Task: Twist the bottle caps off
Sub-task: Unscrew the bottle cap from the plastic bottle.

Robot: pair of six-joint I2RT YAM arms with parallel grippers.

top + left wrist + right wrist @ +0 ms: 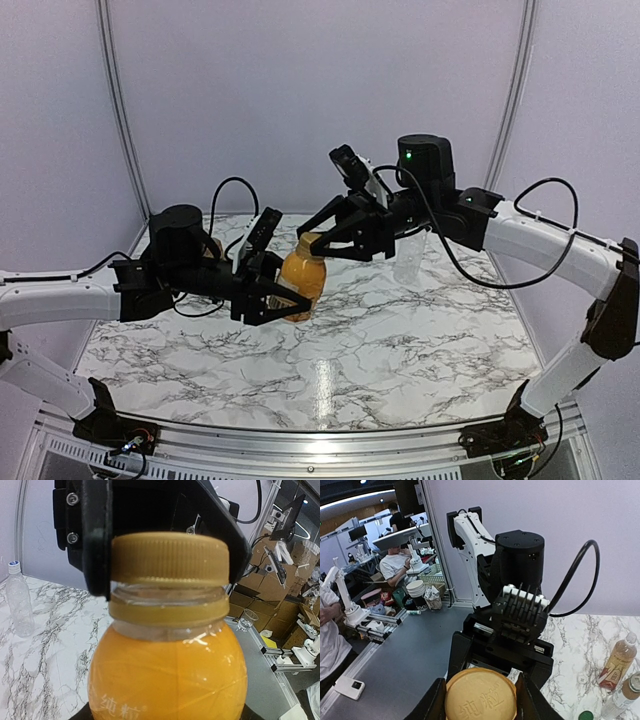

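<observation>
The orange juice bottle (304, 277) hangs tilted above the middle of the marble counter (400, 340), its lower body gripped by the left hand (283, 300). Its ribbed gold cap (170, 557) sits on the neck above a matching ring (165, 611), with a band of clear thread showing between them. The right hand (317, 240) clasps that cap from both sides.

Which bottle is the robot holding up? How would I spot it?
Look above the middle of the marble table. The left gripper holds a bottle up there, and the right gripper pinches its ribbed cap. It is the only one full of bright orange juice.
</observation>
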